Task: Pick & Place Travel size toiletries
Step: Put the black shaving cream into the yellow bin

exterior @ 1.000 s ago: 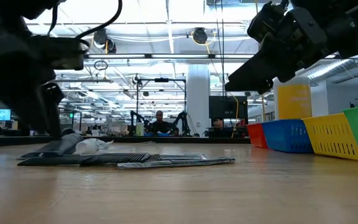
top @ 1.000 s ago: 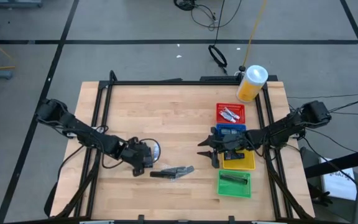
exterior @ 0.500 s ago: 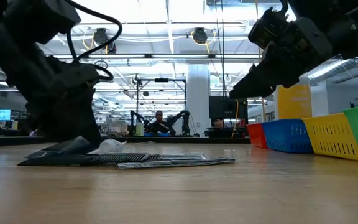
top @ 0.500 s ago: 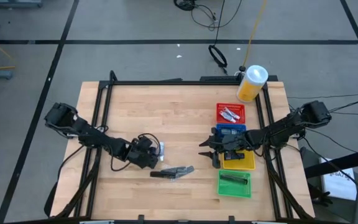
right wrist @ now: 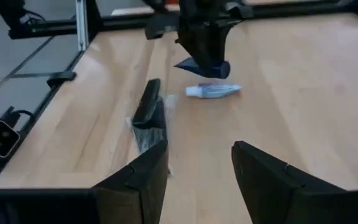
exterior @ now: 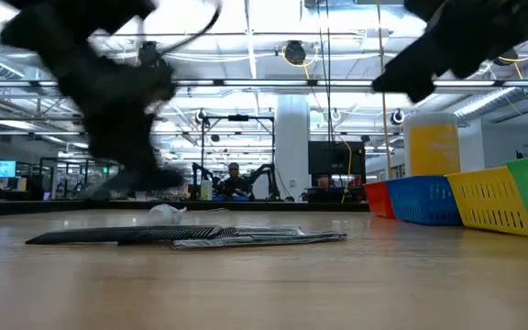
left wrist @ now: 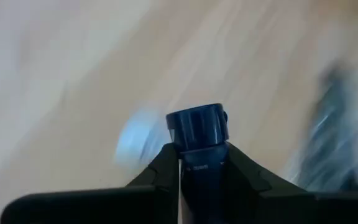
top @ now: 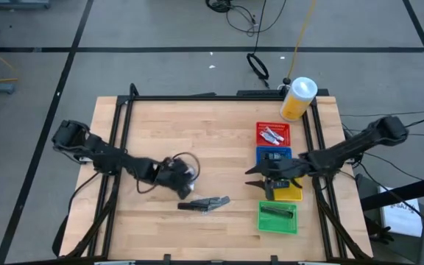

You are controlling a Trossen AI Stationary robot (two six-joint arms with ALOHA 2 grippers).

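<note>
My left gripper (top: 185, 185) hangs over the table's middle left, shut on a small dark blue tube with a ribbed cap (left wrist: 197, 126); it also shows in the right wrist view (right wrist: 207, 53). Just under it a white tube (right wrist: 213, 91) lies flat on the wood. A heap of black combs in clear wrappers lies toward the near edge. My right gripper (top: 258, 180) hovers open beside the baskets, nothing between its fingers (right wrist: 199, 149). My left gripper pinches the dark tube's body just behind the cap (left wrist: 202, 169) between its two fingers. The cap end (right wrist: 215, 68) sticks out past the fingertips. The fingers come from above, slanting down, and the tube hangs clear of the table, cap end lowest.
A row of small baskets stands at the right: red (top: 273, 134) with pale items, blue (top: 274, 156), yellow (top: 284, 194), green (top: 278, 218) with a dark item. A yellow canister (top: 298, 98) stands at the far right corner. Black frame rails run along the table's edges.
My left gripper has shut on the dark tube and lifted it off the table, shifting slightly toward the right edge; the white tube stayed on the wood. My right gripper has risen and drawn back a little toward the right edge.
</note>
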